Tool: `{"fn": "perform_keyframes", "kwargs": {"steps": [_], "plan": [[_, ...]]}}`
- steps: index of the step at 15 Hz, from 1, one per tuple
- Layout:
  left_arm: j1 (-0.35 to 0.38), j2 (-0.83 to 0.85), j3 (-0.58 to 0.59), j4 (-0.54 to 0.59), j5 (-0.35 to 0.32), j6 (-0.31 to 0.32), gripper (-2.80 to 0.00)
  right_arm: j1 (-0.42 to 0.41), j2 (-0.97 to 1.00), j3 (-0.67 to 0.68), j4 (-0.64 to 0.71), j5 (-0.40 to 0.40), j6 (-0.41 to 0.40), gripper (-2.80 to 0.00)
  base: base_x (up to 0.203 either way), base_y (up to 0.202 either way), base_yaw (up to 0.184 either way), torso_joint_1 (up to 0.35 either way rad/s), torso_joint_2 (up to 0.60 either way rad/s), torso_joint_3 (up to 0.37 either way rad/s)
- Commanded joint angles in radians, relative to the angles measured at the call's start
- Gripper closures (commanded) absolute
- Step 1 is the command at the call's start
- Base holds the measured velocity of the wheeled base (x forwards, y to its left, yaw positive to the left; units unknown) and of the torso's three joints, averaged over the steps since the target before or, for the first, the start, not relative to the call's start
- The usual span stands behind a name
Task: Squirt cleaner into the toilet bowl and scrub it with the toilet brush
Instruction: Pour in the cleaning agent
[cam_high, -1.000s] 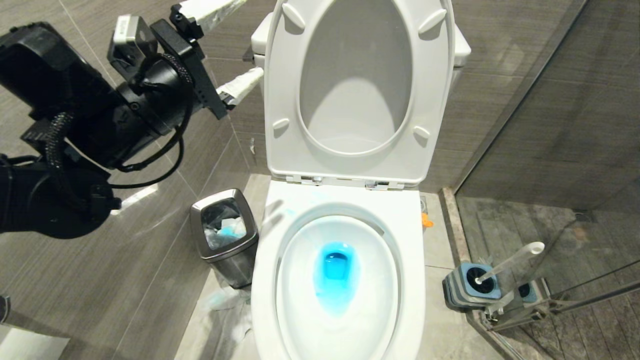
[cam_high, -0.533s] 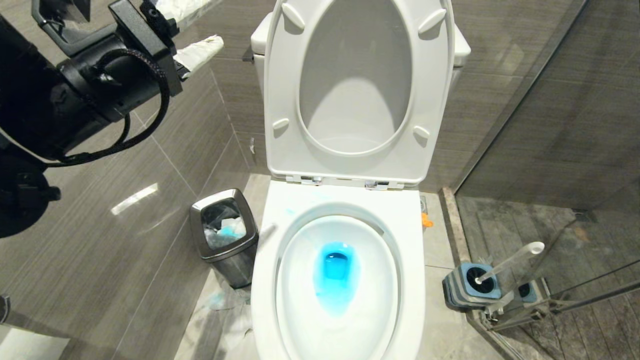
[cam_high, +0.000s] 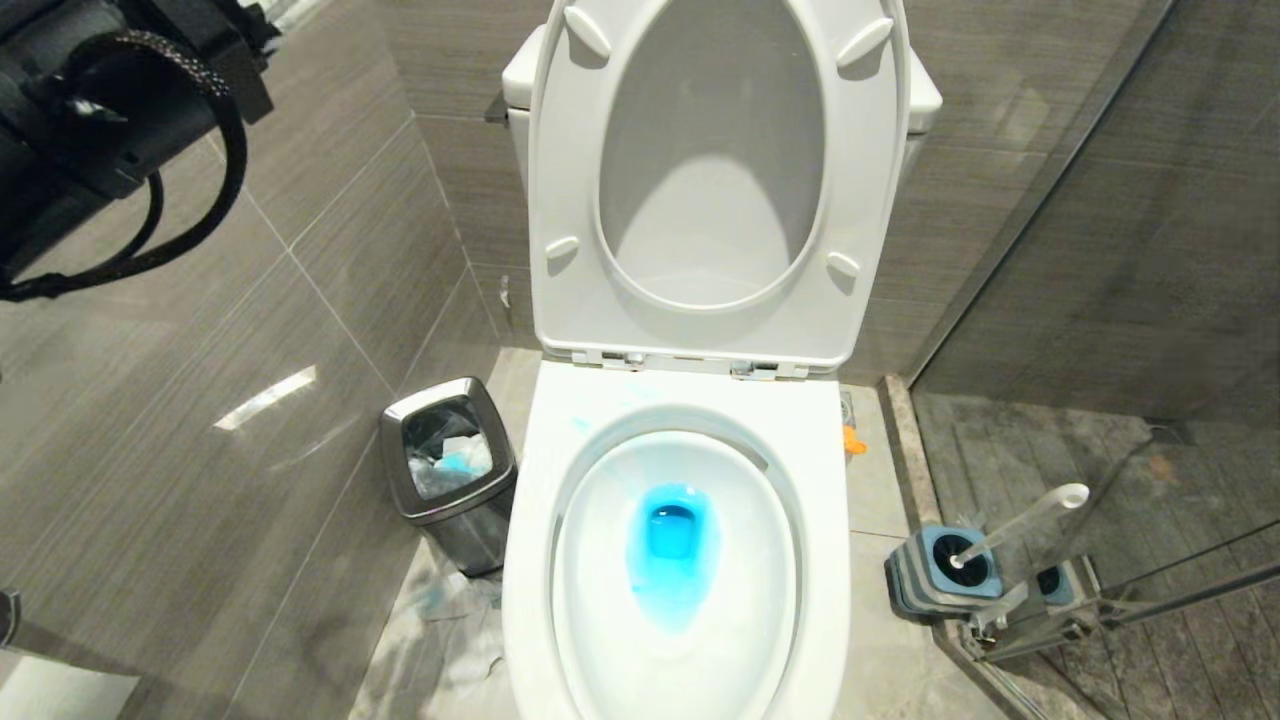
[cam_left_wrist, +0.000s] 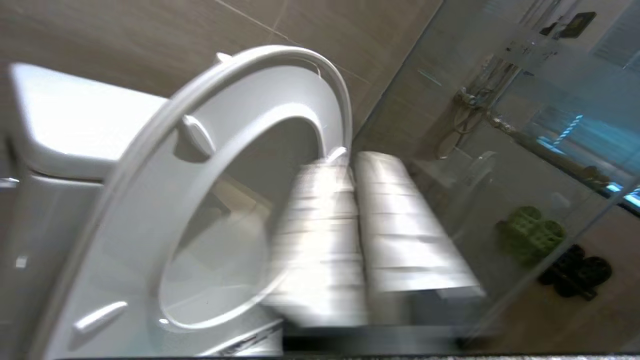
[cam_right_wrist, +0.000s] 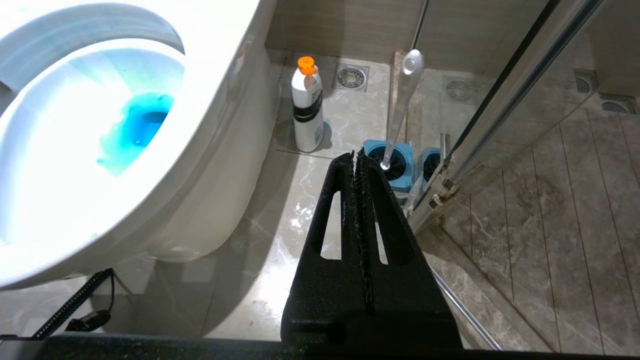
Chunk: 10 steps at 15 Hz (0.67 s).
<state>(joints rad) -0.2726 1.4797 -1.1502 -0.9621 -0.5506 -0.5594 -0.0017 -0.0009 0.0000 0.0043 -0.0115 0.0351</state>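
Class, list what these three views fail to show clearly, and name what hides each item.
- Toilet brush head: hidden inside its holder, head and right wrist views.
- Bottle label: too small to read, right wrist view.
- Left claw: blurred in the left wrist view, past the frame edge in the head view.
- Bin contents: partly shadowed, head view.

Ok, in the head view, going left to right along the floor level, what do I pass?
Steel bin → toilet bowl, its water tinted by the blue cleaner → toilet brush standing in its grey-and-blue holder → glass shower partition.
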Motion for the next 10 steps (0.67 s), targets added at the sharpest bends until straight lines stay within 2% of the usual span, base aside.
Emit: {"fn": "perform_keyframes", "kwargs": {"steps": [1, 2, 6, 8, 10], "plan": [[0.036, -0.045, 0.0, 0.038, 0.01, 0.058, 0.0, 0.0, 0.001, 0.0, 0.0, -0.001, 0.0, 0.0, 0.0, 0.0, 0.0, 0.0, 0.0, 0.0], [0.057, -0.057, 0.0, 0.065, 0.028, 0.1, 0.0, 0.0, 0.001, 0.001, 0.0, -0.001, 0.0, 0.0, 0.0, 0.0, 0.0, 0.0, 0.0, 0.0], [0.19, -0.119, -0.002, 0.107, 0.05, 0.177, 0.0, 0.0, 0.001, 0.002, 0.0, -0.001, -0.001, 0.0, 0.0, 0.0, 0.0, 0.0, 0.0, 0.0], [0.25, -0.168, -0.003, 0.137, 0.048, 0.201, 0.0, 0.0, 0.001, 0.002, 0.0, -0.001, 0.0, 0.0, 0.0, 0.0, 0.0, 0.0, 0.0, 0.0], [0.281, -0.236, -0.003, 0.179, 0.048, 0.203, 0.0, 0.0, 0.001, 0.002, 0.0, -0.001, -0.001, 0.0, 0.0, 0.0, 0.0, 0.0, 0.0, 0.0]]}}
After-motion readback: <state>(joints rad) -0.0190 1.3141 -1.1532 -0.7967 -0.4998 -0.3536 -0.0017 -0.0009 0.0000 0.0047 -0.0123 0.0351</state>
